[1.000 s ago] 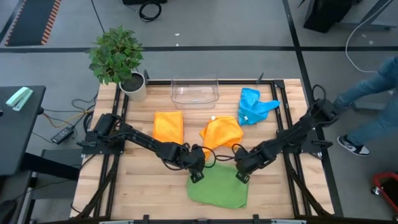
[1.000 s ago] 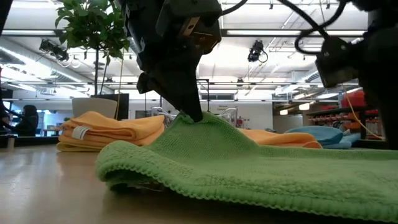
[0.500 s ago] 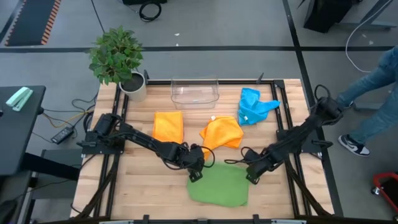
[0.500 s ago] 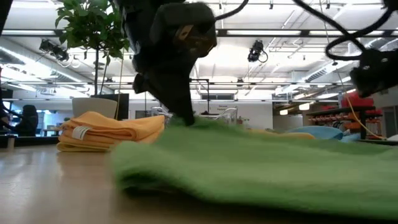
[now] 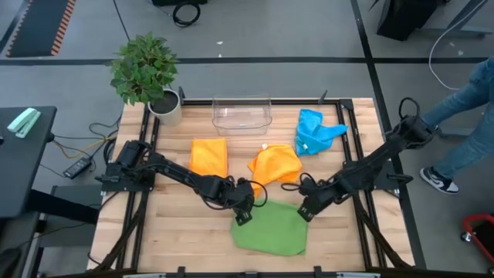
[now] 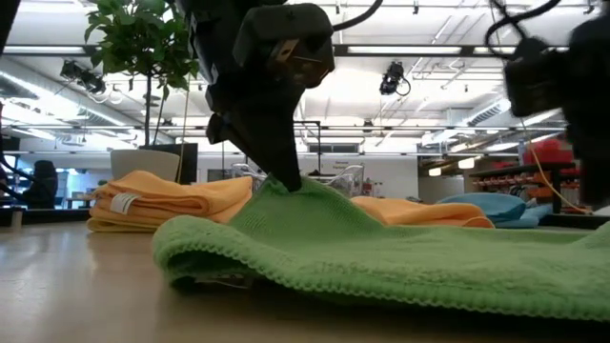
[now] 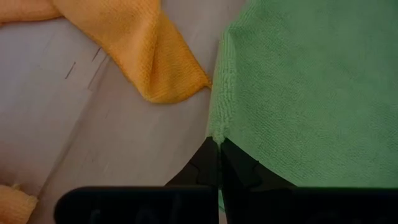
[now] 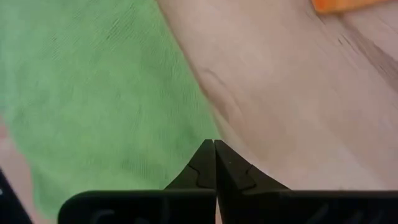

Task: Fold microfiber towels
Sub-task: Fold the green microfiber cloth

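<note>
While the green towel lies spread at the lower centre of the high view, the left gripper has its fingers pinched tight on the towel's upper-left edge, and you can see in the low view how that hem is tented up off the table under the dark fingers. The left wrist view confirms it: fingertips closed right on the rolled hem of the green cloth.

Over on the other side, the right gripper sits at the towel's upper-right corner, fingers fully together, and its wrist view shows the tips meeting right at the cloth's edge with bare wood beside them. Looks to me like the cloth is caught there, so that corner wants no fresh grab before any fold goes over.

To do this well, I'd say both corners need to rise level and travel together toward the lower edge, so the hem lands square, not skewed.

Above, one orange towel is folded left of centre, another orange towel sits loose just above the green one, and the blue towel is crumpled at upper right.
</note>
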Controlling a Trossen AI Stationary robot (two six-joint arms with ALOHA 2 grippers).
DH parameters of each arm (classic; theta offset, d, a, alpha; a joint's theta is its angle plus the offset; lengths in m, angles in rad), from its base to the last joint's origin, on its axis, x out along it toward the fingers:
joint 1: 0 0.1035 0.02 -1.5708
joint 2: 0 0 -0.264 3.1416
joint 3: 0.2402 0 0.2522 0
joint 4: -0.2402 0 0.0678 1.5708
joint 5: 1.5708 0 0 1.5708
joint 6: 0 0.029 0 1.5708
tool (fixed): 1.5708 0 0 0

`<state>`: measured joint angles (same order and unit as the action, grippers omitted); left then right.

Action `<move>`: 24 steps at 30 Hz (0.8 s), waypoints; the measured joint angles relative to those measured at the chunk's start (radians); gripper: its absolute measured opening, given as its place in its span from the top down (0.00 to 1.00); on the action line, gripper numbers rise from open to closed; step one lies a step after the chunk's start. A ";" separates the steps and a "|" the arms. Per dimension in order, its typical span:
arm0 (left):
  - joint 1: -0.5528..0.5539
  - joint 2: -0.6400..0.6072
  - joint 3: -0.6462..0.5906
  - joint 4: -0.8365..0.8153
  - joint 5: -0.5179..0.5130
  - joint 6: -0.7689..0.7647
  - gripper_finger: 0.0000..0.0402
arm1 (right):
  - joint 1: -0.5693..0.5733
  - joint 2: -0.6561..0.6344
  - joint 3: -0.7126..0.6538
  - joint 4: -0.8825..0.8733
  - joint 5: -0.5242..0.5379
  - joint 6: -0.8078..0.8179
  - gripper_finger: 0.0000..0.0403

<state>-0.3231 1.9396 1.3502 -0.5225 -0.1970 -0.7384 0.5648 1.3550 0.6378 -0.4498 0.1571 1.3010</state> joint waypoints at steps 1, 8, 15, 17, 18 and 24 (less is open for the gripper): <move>0.002 0.000 0.000 0.000 0.000 0.002 0.98 | -0.016 0.014 0.000 0.016 -0.012 -0.015 1.00; 0.013 0.000 0.000 -0.011 0.020 0.002 0.98 | 0.001 0.086 -0.001 0.003 -0.137 -0.059 1.00; 0.012 0.001 0.000 -0.030 0.023 0.006 0.97 | 0.090 0.083 0.000 -0.128 -0.132 0.004 1.00; 0.012 0.002 0.000 -0.029 0.023 0.017 0.98 | 0.102 0.080 0.000 -0.145 -0.123 0.016 1.00; 0.012 0.002 0.000 -0.028 0.023 0.017 0.98 | 0.107 0.077 0.000 -0.150 -0.113 0.023 1.00; 0.013 0.002 0.000 -0.021 0.023 0.018 0.97 | 0.082 0.039 0.017 -0.029 -0.019 0.059 1.00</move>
<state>-0.3103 1.9411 1.3506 -0.5430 -0.1738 -0.7200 0.6465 1.3944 0.6550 -0.4789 0.1381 1.3604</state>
